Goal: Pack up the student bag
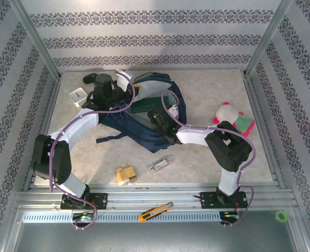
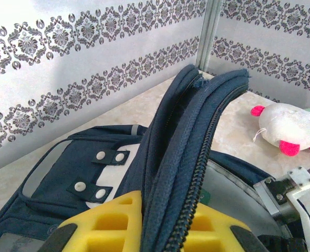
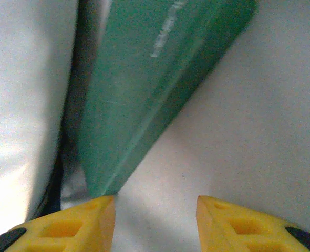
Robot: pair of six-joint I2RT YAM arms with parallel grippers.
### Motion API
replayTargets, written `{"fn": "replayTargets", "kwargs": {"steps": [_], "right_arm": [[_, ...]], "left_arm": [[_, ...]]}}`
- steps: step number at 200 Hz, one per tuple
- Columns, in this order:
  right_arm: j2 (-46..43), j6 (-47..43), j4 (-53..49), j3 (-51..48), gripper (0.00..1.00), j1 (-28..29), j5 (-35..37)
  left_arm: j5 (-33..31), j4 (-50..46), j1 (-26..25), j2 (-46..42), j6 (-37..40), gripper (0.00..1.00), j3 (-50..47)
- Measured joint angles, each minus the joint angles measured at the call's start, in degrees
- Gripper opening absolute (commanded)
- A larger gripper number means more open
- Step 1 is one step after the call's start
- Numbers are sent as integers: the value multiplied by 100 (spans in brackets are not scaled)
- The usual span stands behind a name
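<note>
Left claw [image 2: 164,223] pinches the bag [image 2: 86,157] rim open, right claw [image 3: 155,210] spread empty by green book [image 3: 160,89] inside; mid-packing, likely fetch next item.

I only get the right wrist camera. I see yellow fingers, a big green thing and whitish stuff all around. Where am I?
Observer: Your right gripper is reaching into the open student bag. The whitish stuff is its lining.
Operator: Who is holding the bag open?
Observer: The left gripper is. It pinches the zipper edge of the flap and holds it up.
Operator: Are there any toys outside the bag?
Observer: Yes, a white plush toy with pink bits lies to the right of the bag.
</note>
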Motion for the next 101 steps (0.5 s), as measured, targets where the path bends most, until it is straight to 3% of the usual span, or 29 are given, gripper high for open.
{"fn": "replayTargets", "kwargs": {"steps": [101], "right_arm": [[852, 103, 442, 695, 24, -498, -2]], "left_arm": [[605, 715, 4, -144, -70, 2, -442]]}}
